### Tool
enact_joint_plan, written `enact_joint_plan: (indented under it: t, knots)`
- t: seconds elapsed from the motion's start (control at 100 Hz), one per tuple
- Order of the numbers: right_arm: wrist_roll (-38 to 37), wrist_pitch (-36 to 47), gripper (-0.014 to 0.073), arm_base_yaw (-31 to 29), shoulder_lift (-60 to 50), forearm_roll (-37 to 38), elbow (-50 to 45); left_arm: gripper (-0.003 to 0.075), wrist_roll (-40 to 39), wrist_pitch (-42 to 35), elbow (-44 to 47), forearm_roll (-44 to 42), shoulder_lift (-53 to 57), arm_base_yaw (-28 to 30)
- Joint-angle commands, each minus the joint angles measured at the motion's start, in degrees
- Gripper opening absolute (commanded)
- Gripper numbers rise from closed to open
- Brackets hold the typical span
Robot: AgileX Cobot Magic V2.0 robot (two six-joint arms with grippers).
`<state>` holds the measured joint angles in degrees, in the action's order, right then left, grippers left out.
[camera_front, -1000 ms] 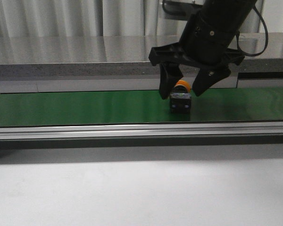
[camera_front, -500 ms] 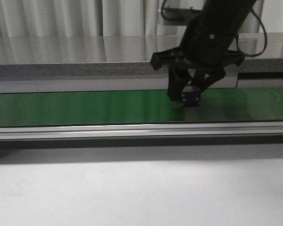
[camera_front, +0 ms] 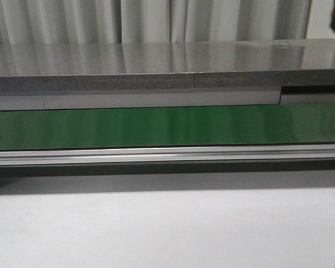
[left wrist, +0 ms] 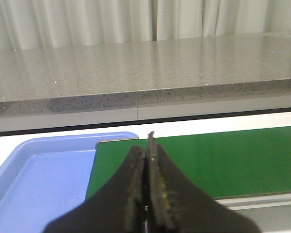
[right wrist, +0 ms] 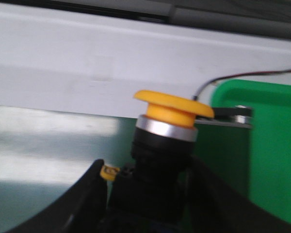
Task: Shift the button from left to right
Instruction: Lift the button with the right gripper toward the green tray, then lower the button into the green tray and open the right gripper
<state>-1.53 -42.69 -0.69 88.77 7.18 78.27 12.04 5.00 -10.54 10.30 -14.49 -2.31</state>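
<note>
Green belt under a grey counter, just part of one arm in the front view | right gripper clamped on the button, held in the air near a green bin | left gripper pinched together, holding nothing, by a blue tray | step: carry, mid-transfer I'd say | next: get over the right-side spot, lower, let go gently

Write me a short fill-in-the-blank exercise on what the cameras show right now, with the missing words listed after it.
1. The button held in the right gripper has a cap coloured ____.
2. The left gripper has its fingers ____, with nothing between them.
3. Beside the green belt, the left wrist view shows a tray coloured ____.
4. In the front view, the number of arms visible is ____.

Missing words: yellow; shut; blue; one
</note>
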Motion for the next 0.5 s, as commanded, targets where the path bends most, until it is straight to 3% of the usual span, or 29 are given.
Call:
enact_joint_plan:
  t: [0.0,0.23,0.49]
  knots:
    - [0.6,1.8,0.0237,-5.5,-2.2,1.7,1.7,-0.0021,-0.2,-4.6,-1.6,0.2,-0.5,-0.5]
    - [5.7,3.5,0.0237,-15.2,0.9,1.7,1.7,-0.0020,-0.2,-4.6,-1.6,0.2,-0.5,-0.5]
    - [12.3,6.4,0.0237,-19.1,7.3,1.6,1.7,-0.0020,-0.2,-4.6,-1.6,0.2,-0.5,-0.5]
